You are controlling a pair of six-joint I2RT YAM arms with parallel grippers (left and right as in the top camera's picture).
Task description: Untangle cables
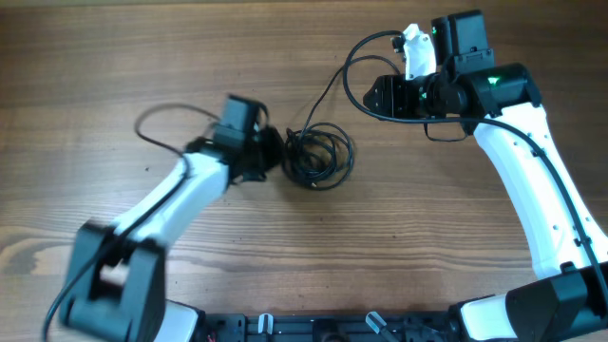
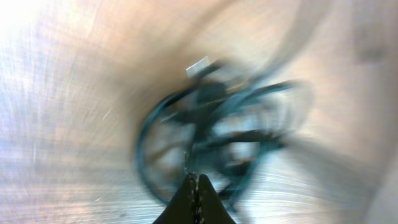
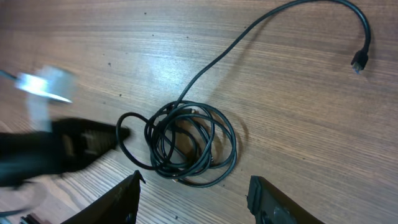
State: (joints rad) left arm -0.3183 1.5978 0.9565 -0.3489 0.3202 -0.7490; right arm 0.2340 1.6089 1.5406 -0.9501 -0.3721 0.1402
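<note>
Wooden table (image 1: 95,57), tangled cables (image 1: 318,157), left claw (image 1: 274,155) beside

Smooth wood-grain table (image 1: 95,57), black slightly glossy cables (image 1: 312,160)

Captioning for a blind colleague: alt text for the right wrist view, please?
A tangled coil of black cables lies on a wooden table, one strand trailing to a plug. The blurred left gripper reaches its edge; the right gripper hovers open.

Thin black cables (image 1: 318,158) lay tangled in a loose coil on the wooden surface (image 1: 190,57), one strand trailing to a plug end (image 3: 359,61).
</note>
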